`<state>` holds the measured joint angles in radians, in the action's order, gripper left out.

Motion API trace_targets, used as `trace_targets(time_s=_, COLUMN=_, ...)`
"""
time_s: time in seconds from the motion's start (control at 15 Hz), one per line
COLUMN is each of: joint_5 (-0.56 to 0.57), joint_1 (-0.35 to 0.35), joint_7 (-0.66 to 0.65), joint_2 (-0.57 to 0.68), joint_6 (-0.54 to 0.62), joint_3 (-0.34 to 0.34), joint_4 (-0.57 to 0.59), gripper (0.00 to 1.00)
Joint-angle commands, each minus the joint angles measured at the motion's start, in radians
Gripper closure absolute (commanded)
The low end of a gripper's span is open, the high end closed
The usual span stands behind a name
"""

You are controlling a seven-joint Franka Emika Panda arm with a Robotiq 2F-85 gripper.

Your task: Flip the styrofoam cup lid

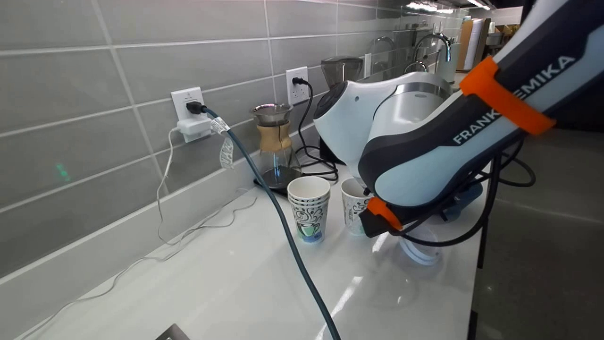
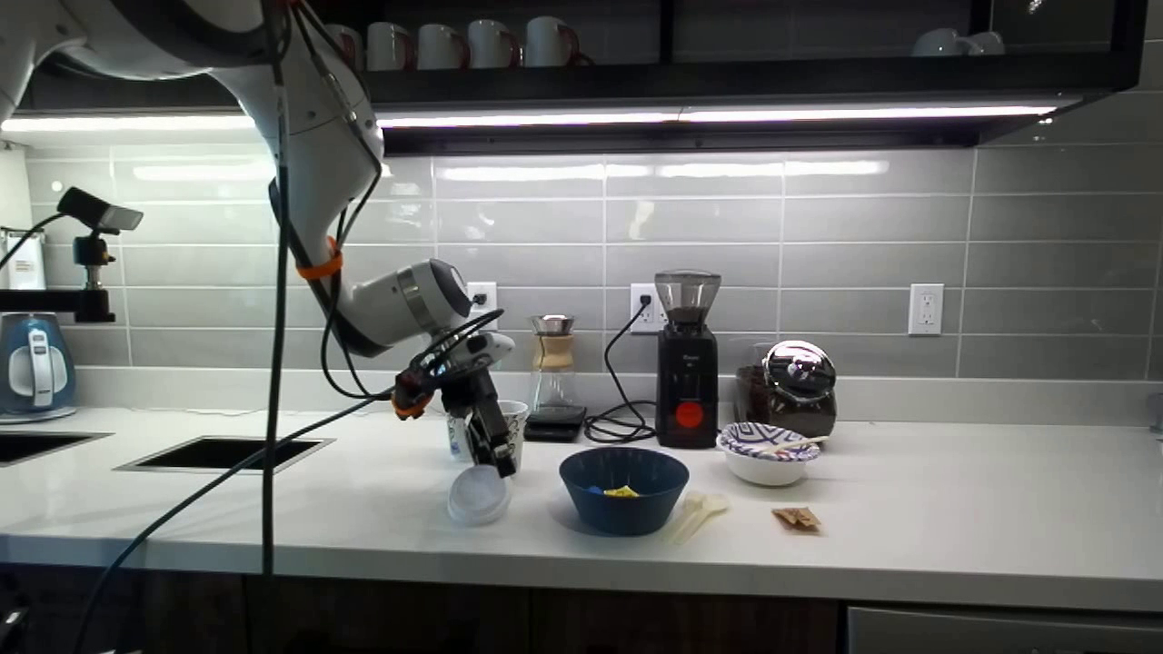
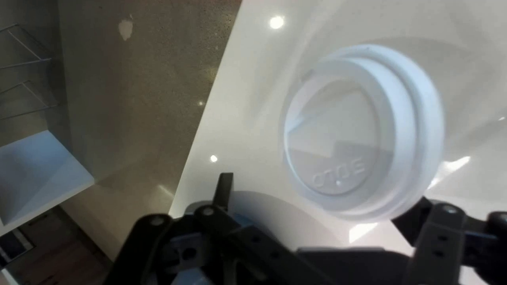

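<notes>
in an exterior view the styrofoam cup lid (image 2: 478, 495) looks tilted, left of the blue bowl (image 2: 625, 516) and nearer than the patterned cups (image 2: 519, 425); its embossed face shows in the wrist view; the gripper (image 3: 321, 204) has its fingers spread, the right one beside the rim, contact unclear; i judge the flip unfinished; only settling flat remains.
</notes>
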<state>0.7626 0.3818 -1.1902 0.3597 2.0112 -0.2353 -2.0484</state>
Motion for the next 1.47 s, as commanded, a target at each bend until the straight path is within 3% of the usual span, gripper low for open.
trace_targets(time_s=0.0, joint_5=-0.090, joint_1=-0.020, joint_7=0.081, joint_2=-0.020, joint_6=0.073, joint_3=-0.010, joint_4=-0.006, gripper=0.00)
trace_targets(time_s=0.27, joint_5=-0.236, joint_1=-0.055, joint_7=0.189, joint_2=-0.079, joint_6=0.226, joint_3=-0.008, joint_4=-0.056, gripper=0.00)
trace_targets(time_s=0.47, joint_5=-0.429, joint_1=-0.106, joint_7=0.354, joint_2=-0.190, joint_6=0.332, joint_3=-0.009, joint_4=-0.146, gripper=0.00)
trace_targets(time_s=0.73, joint_5=-0.704, joint_1=-0.166, joint_7=0.638, joint_2=-0.349, joint_6=0.267, joint_3=0.006, joint_4=-0.255, gripper=0.00)
trace_targets(time_s=1.0, joint_5=-0.796, joint_1=-0.191, joint_7=0.785, joint_2=-0.532, joint_6=0.291, joint_3=0.040, joint_4=-0.365, gripper=0.00)
trace_targets(time_s=1.2, joint_5=-0.799, joint_1=-0.200, joint_7=0.820, joint_2=-0.674, joint_6=0.293, joint_3=0.052, joint_4=-0.430, gripper=0.00)
trace_targets(time_s=1.4, joint_5=-0.794, joint_1=-0.188, joint_7=0.910, joint_2=-0.829, joint_6=0.368, joint_3=0.057, joint_4=-0.513, gripper=0.00)
